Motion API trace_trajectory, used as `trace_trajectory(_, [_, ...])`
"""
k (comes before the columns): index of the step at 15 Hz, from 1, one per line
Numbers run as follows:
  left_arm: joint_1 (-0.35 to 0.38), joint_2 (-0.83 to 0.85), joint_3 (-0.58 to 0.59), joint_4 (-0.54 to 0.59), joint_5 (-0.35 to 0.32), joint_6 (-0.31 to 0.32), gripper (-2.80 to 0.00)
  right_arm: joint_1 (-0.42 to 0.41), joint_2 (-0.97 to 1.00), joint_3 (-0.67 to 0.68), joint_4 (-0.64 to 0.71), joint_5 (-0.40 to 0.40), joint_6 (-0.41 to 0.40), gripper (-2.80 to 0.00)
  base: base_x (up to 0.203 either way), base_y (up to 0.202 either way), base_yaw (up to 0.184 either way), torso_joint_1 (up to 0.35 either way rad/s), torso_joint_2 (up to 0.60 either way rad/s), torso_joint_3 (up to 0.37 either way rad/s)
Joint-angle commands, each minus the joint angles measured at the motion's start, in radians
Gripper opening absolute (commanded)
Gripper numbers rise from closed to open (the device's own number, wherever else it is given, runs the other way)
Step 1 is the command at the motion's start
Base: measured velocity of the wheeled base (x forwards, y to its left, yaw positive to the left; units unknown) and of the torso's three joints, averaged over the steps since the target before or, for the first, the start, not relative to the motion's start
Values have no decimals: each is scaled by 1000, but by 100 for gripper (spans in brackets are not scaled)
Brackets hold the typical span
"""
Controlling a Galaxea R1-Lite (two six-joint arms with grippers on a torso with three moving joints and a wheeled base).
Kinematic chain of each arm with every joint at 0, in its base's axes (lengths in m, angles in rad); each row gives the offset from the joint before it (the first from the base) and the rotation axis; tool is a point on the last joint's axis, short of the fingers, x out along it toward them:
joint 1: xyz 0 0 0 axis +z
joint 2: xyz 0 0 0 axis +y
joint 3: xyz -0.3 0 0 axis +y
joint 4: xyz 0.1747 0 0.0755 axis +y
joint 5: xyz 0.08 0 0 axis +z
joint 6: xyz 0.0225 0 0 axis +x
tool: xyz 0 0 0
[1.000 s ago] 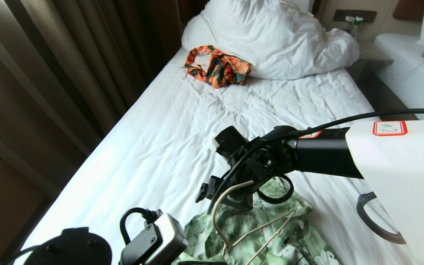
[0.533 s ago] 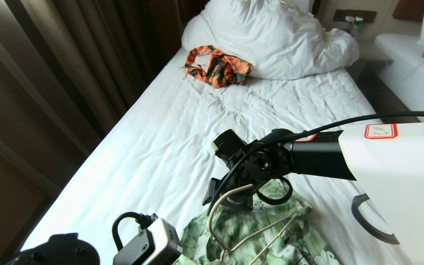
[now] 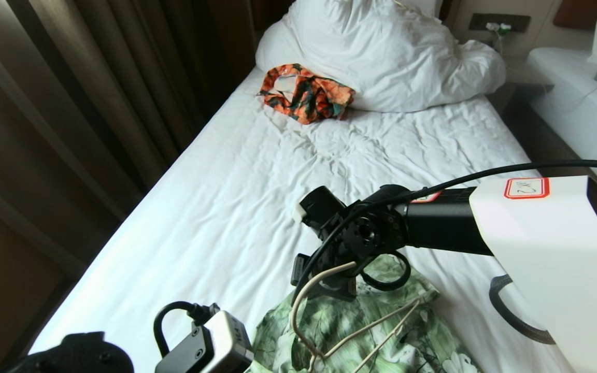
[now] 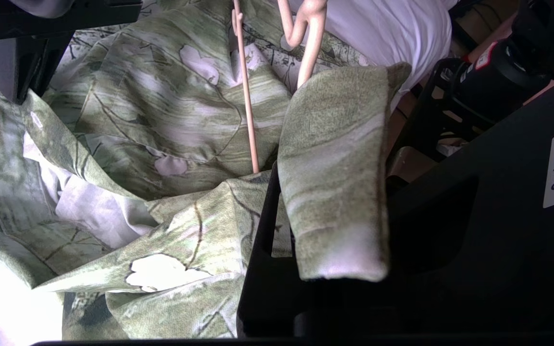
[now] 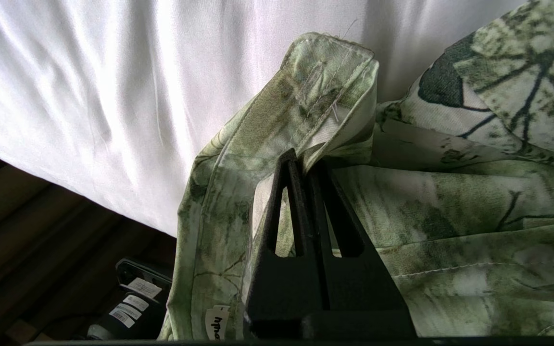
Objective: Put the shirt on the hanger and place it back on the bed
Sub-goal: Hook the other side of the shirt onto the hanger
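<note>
The green flowered shirt (image 3: 381, 331) lies crumpled at the near end of the bed (image 3: 215, 207). On top of it rests the cream wire hanger (image 3: 353, 334), hook raised toward the right arm. My right gripper (image 3: 327, 282) reaches in from the right and is shut on a stitched edge of the shirt (image 5: 325, 81); in the right wrist view the gripper (image 5: 306, 166) pinches the fabric. My left gripper (image 4: 282, 192) is shut on a fold of the shirt (image 4: 334, 202), with the hanger's rod (image 4: 245, 96) just beyond it. Only its wrist camera shows in the head view.
An orange, black and teal garment (image 3: 306, 93) lies against the bunched white duvet (image 3: 392, 52) at the head of the bed. Dark curtains (image 3: 70, 103) run along the bed's left side. A second white bed (image 3: 578, 103) stands to the right across a narrow gap.
The right gripper's fingers have closed from wide open onto the shirt's edge, and the right arm has sunk slightly. The left gripper keeps its hold on the shirt.
</note>
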Motion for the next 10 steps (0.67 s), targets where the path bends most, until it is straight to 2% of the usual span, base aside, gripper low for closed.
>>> trace_trajectory(1, [0,-3,0,-4,1,-2,-280,-1,-2,0,4,1,4,-280,0,0,0,0,0,0])
trace_trajectory(10, [-8,-17,9,-4,2,0,-280,-1,-5,-1,30,-18,0,-280,0,0,0,0,0,0])
